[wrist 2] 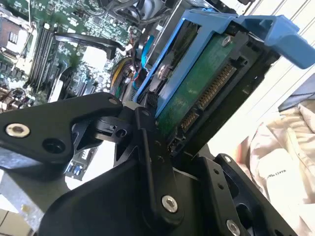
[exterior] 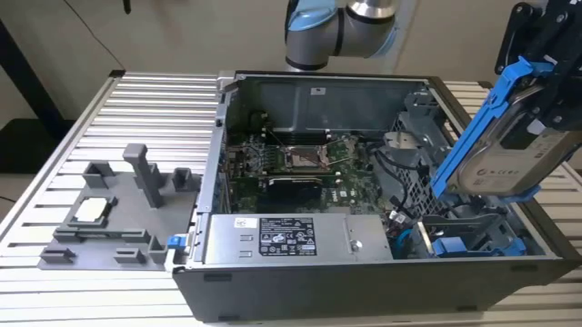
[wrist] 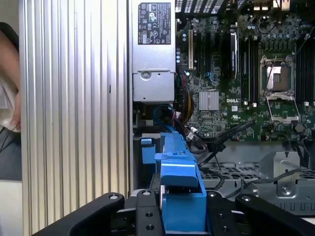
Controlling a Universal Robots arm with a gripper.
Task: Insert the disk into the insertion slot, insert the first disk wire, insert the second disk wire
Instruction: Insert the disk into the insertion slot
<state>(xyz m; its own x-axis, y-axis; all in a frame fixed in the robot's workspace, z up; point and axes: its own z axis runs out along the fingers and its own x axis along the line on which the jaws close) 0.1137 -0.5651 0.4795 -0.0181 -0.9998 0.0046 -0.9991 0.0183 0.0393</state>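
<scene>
- Left, exterior view: a ribbed aluminium worktop (exterior: 155, 116) carries a grey moulded parts fixture (exterior: 109, 211). It lies well apart from the work, so no hazard is judged there.
- Centre: an open dark grey computer case (exterior: 364, 293) holds a green motherboard (exterior: 291, 163) and a grey power-supply box (exterior: 282, 238).
- Right of centre: loose black cables (exterior: 391, 170) lie near the bay. They could be pinched or snagged if the drive swings inward.
- Lower right: the insertion slot (exterior: 459, 231), a narrow bay of the dark grey metal drive cage, is unfilled.
- Right edge: the disk (exterior: 509, 146), a silver-grey hard drive in a bright blue plastic carrier frame, hangs tilted above the slot. Its lower end is near the cage, though contact cannot be told. Entering at this tilt could jam the frame on the cage rim.
- Upper right: the black pincer (exterior: 538, 102) is clamped on the disk's upper end. Held at one end only, the frame may pivot or slip.
</scene>
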